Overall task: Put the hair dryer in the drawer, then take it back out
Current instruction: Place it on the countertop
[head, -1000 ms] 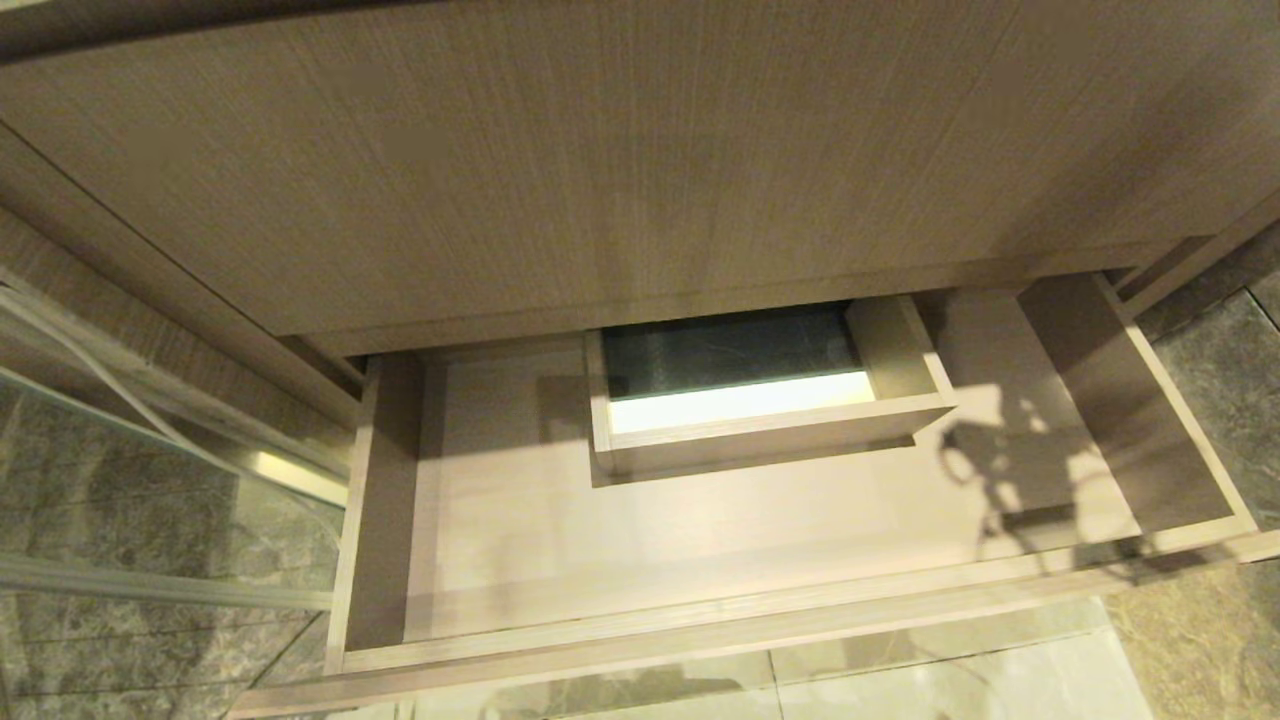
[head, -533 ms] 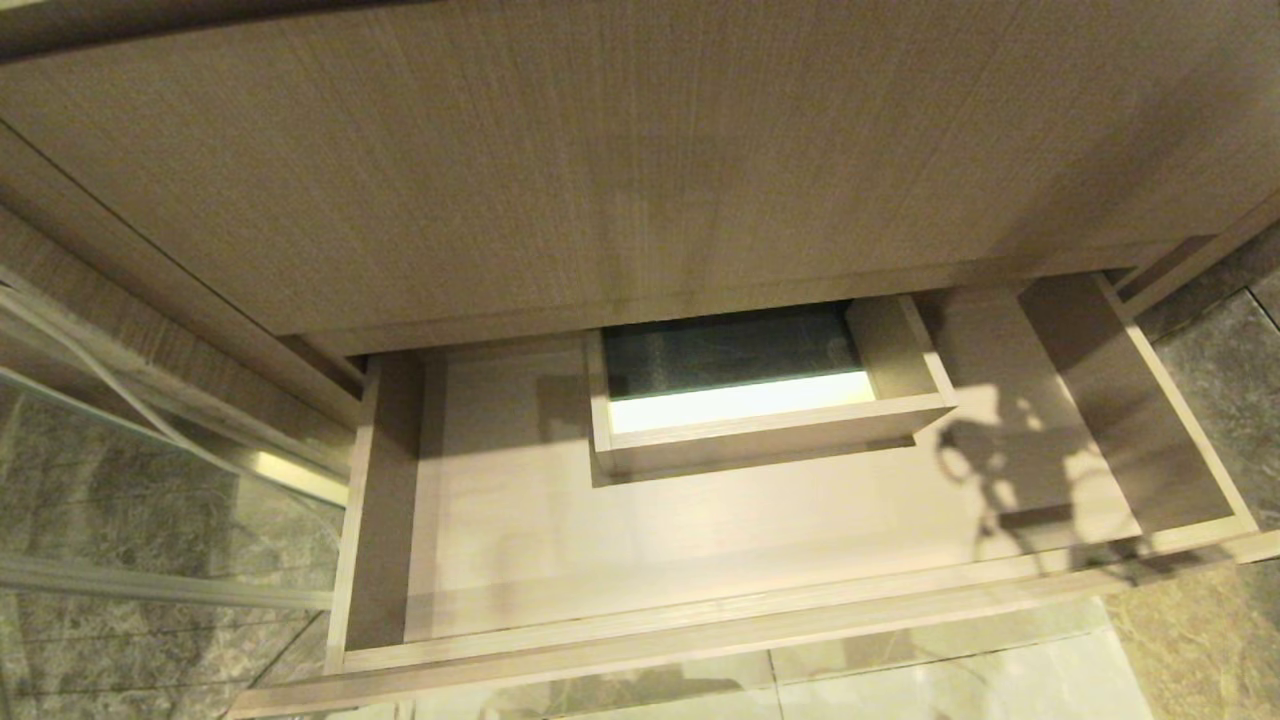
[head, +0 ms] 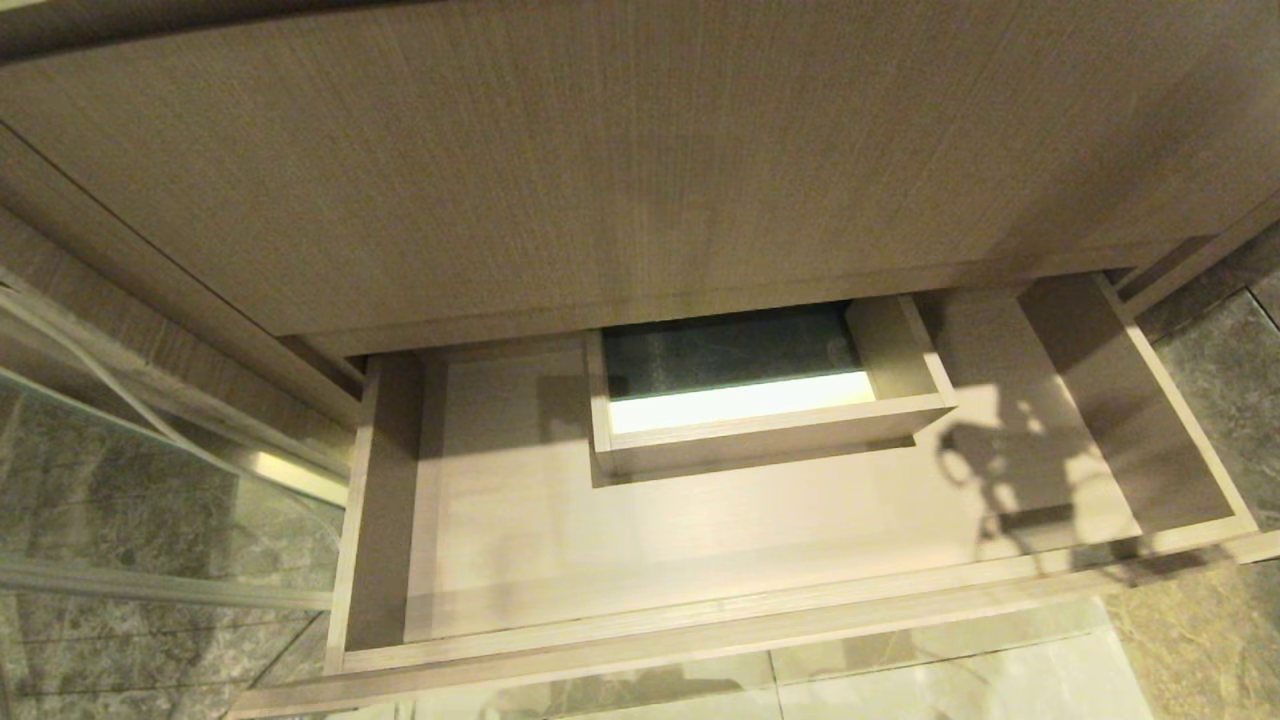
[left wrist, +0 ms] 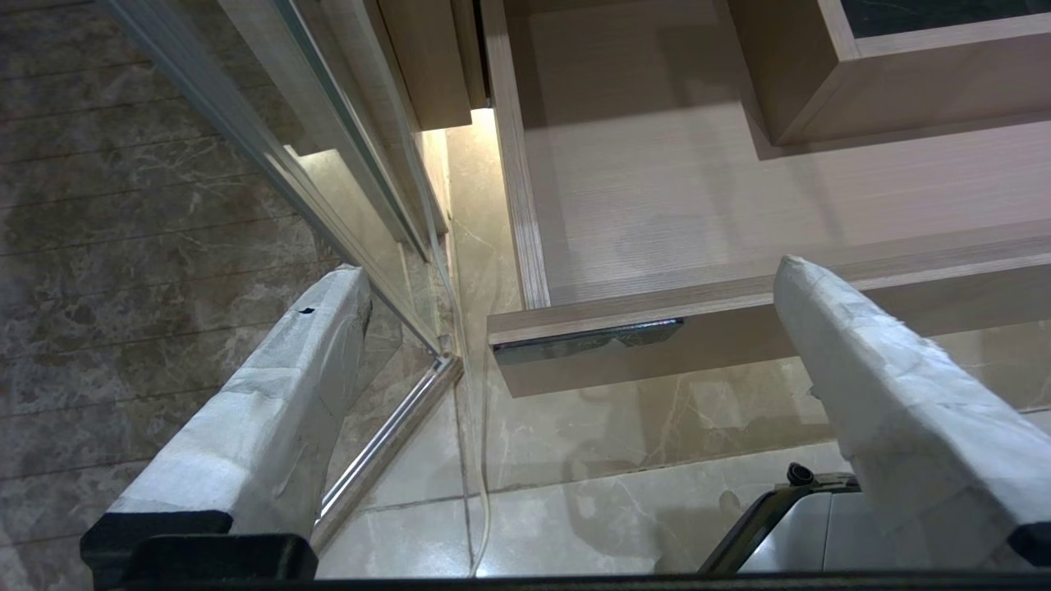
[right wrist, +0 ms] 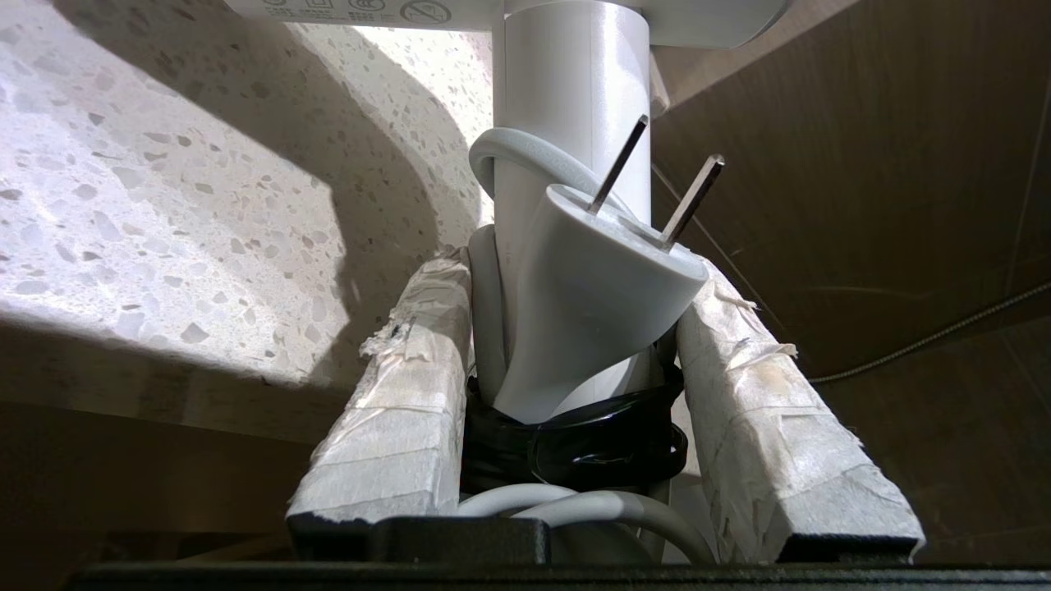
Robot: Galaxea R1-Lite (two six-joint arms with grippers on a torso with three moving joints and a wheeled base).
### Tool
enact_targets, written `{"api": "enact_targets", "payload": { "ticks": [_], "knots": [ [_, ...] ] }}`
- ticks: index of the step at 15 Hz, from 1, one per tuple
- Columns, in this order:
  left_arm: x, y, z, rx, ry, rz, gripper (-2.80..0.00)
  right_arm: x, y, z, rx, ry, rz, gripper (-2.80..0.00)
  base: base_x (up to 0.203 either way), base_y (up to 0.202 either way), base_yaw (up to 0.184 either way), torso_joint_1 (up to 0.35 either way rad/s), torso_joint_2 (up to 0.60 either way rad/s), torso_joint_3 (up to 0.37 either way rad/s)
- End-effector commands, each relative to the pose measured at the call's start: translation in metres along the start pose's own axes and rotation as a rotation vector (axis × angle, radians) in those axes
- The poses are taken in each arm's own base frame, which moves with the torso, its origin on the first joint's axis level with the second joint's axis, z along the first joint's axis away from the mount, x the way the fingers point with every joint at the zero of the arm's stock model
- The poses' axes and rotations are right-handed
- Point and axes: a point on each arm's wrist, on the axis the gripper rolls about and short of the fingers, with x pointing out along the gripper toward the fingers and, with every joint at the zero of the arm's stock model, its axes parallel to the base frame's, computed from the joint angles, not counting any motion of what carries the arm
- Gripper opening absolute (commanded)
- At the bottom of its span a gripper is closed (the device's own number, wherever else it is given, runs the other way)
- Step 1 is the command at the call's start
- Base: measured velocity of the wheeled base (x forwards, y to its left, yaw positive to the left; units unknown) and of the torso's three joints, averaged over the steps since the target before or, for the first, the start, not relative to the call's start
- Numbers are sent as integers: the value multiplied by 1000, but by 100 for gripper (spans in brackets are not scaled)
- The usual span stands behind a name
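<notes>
From our head view the drawer [head: 640, 540] stands open, holding nothing. Our left gripper [left wrist: 566, 394] hangs wide beside its front corner. Our right gripper [right wrist: 575, 394] clamps the hair dryer [right wrist: 575, 107] handle with its bundled cord; the loose plug [right wrist: 591, 304] may snag on the drawer wall.

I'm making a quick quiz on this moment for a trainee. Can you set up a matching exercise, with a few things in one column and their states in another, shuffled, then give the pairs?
Things:
1. drawer
2. hair dryer
3. left gripper
4. plug

States:
A. clamped between taped fingers
B. pulled out, nothing lying in it
C. open, holding nothing, near the drawer's front corner
D. two metal prongs bare, resting against the white handle

Pairs: 1-B, 2-A, 3-C, 4-D. The right gripper is the one shut on the hair dryer.
</notes>
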Motion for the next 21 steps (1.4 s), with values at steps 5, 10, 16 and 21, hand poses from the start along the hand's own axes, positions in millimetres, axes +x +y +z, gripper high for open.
{"api": "enact_targets", "payload": {
  "ticks": [5,10,16,21],
  "knots": [
    [0,0,0,0,0,0,0,-2,-1,2,-5,-5,-3,-280,0,0,0,0,0,0],
    [0,0,0,0,0,0,0,-2,-1,2,-5,-5,-3,-280,0,0,0,0,0,0],
    [0,0,0,0,-2,0,0,5,7,8,-10,-56,25,-280,0,0,0,0,0,0],
    [0,0,0,0,-2,0,0,5,7,8,-10,-56,25,-280,0,0,0,0,0,0]
  ]
}}
